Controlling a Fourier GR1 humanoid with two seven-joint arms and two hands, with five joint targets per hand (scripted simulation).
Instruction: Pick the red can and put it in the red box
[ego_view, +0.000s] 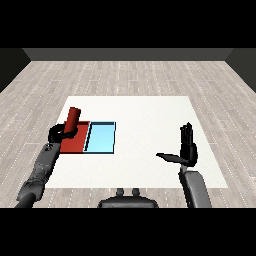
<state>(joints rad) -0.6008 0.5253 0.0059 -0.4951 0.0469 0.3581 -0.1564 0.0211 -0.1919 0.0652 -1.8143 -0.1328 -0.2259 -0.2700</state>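
White table (145, 150) on pale wood floor, left hand (59, 133) fingers curled round red can (73, 119), right hand (187, 146) fingers straight

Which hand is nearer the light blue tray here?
Left. The left hand holds the red can over the red tray, right beside the light blue tray; the right hand is far across the table.

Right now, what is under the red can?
The red can is held by the left hand above the red tray. The hand covers the can's bottom, so contact with the tray cannot be seen.
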